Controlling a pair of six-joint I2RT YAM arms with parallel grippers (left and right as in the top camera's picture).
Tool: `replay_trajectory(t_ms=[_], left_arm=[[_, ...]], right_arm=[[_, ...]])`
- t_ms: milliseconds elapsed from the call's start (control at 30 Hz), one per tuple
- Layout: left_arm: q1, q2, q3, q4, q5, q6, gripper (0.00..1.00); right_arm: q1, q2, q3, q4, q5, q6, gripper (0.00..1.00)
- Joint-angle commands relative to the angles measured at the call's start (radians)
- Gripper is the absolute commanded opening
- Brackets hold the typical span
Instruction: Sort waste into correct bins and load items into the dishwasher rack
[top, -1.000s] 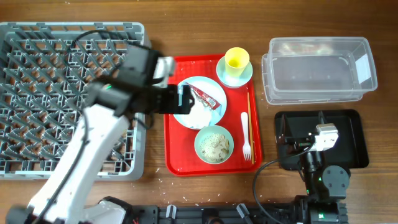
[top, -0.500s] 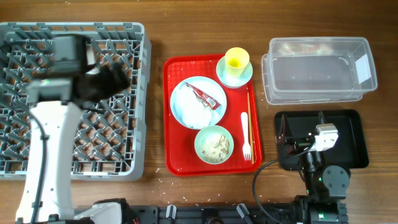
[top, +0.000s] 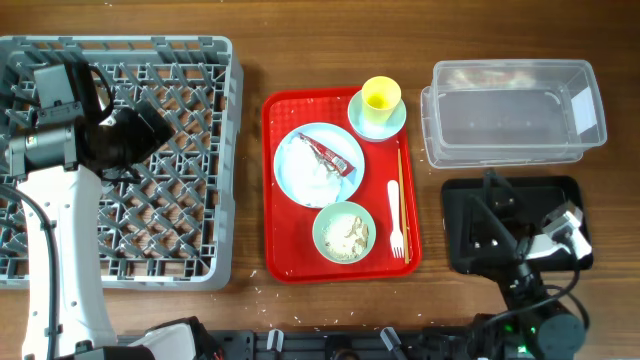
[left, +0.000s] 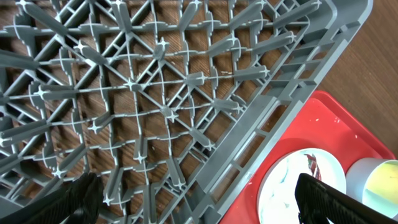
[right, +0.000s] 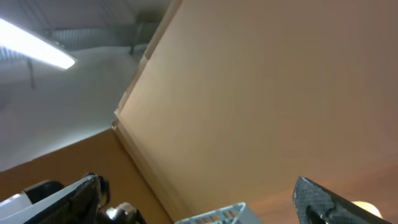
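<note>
Over the middle of the dishwasher rack (top: 200, 60), at the worktop's left: left hand (left: 199, 198), fingers spread wide apart, gripping nothing. Over the shallow black tray (top: 565, 190), at the right: right hand (right: 196, 196), likewise wide apart and bare, wrist camera turned up towards the ceiling. Behind the black tray, the clear tub (top: 510, 66). Between rack and bins, the red serving tray (top: 275, 245) with everything else on it: mint plate (top: 292, 180) carrying the crumpled napkin (top: 318, 182) and red foil wrapper (top: 331, 157); bowl (top: 319, 232) of rice scraps (top: 346, 236) just in front; yellow cup (top: 381, 96) upright on its saucer (top: 358, 120) at the far corner; chopsticks (top: 401, 195) and white fork (top: 395, 215) side by side along the right edge.
</note>
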Motion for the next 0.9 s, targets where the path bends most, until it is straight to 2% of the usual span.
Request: replay_trajectory(t_ms=[0, 100, 167, 200, 267, 367, 400, 500, 567, 667, 700, 733, 767, 867], left_arm=[[0.005, -0.011, 0.017, 0.002, 0.012, -0.01, 1.0], [0.004, -0.011, 0.017, 0.002, 0.012, -0.01, 1.0], [0.005, -0.011, 0.017, 0.002, 0.012, -0.01, 1.0], [0.005, -0.011, 0.017, 0.002, 0.012, -0.01, 1.0], [0.005, -0.011, 0.017, 0.002, 0.011, -0.01, 1.0], [0.005, -0.011, 0.017, 0.002, 0.012, -0.01, 1.0], [0.005, -0.011, 0.017, 0.002, 0.012, -0.01, 1.0], [0.005, -0.011, 0.017, 0.002, 0.012, -0.01, 1.0], [0.004, -0.011, 0.017, 0.002, 0.012, -0.01, 1.0], [0.005, -0.011, 0.017, 0.002, 0.012, -0.01, 1.0], [0.005, -0.011, 0.017, 0.002, 0.012, -0.01, 1.0], [0.005, -0.011, 0.017, 0.002, 0.011, -0.01, 1.0], [0.005, -0.011, 0.017, 0.002, 0.012, -0.01, 1.0], [0.005, -0.011, 0.017, 0.002, 0.011, -0.01, 1.0]], right_arm=[[0.003, 0.214, 0.315, -0.221, -0.111, -0.266, 1.0], [0.013, 0.615, 0.755, -0.779, -0.21, -0.61, 1.0], [0.089, 0.887, 1.018, -1.114, -0.19, -0.775, 1.0], [0.135, 0.967, 1.093, -1.197, -0.153, -0.805, 1.0], [0.347, 1.21, 1.291, -1.39, 0.094, -0.848, 1.0], [0.578, 1.433, 1.392, -1.426, 0.418, -0.839, 1.0], [0.624, 1.497, 1.396, -1.405, 0.462, -0.84, 1.0], [0.662, 1.624, 1.396, -1.373, 0.426, -0.838, 1.0], [0.681, 1.736, 1.396, -1.32, 0.201, -0.849, 1.0], [0.682, 1.835, 1.396, -1.266, 0.033, -0.837, 1.0], [0.682, 1.857, 1.396, -1.257, 0.009, -0.837, 0.94], [0.683, 1.876, 1.396, -1.257, 0.005, -0.838, 0.82], [0.687, 1.89, 1.396, -1.258, 0.017, -0.841, 0.79], [0.714, 1.917, 1.396, -1.266, 0.199, -0.84, 0.78]])
